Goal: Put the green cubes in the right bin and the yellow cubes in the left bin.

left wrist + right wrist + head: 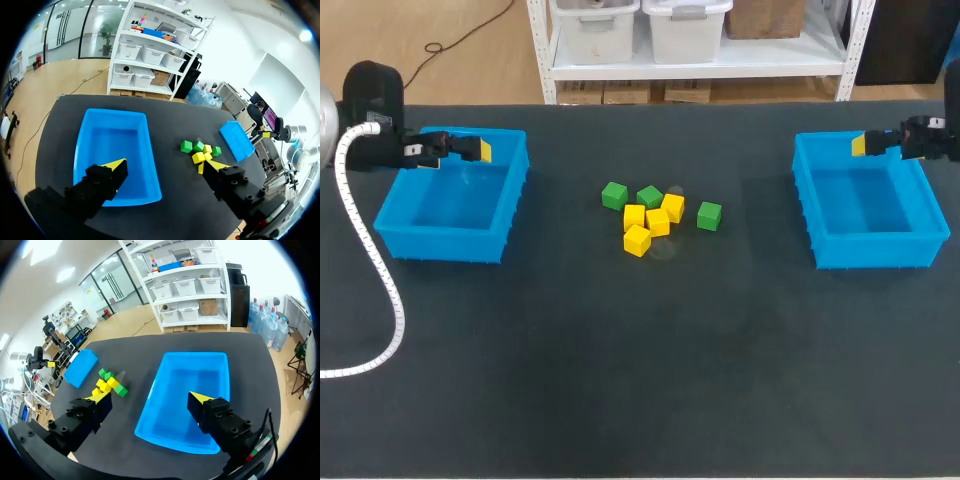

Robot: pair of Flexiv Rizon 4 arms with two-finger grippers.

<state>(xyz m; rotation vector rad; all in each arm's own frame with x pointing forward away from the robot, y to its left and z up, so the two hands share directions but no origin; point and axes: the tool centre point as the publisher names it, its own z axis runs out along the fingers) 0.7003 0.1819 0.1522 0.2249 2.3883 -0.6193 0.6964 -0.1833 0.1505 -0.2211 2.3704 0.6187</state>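
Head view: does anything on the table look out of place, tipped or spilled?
Nothing stands out. The left bin and right bin stand upright and empty. The green cubes and yellow cubes sit in one loose cluster between them, none sorted yet.

The left gripper (164, 166) hung with its two yellow-tipped fingers (116, 165) spread wide and nothing between them, above the near end of a blue bin (148, 150) that sat on the dark table (60, 125). Ahead of the gripper and beside that bin lay a tight cluster of green cubes (186, 146) and yellow cubes (198, 157). A second blue bin (236, 140) stood just past them, and the right gripper (267, 134) showed over its far side.
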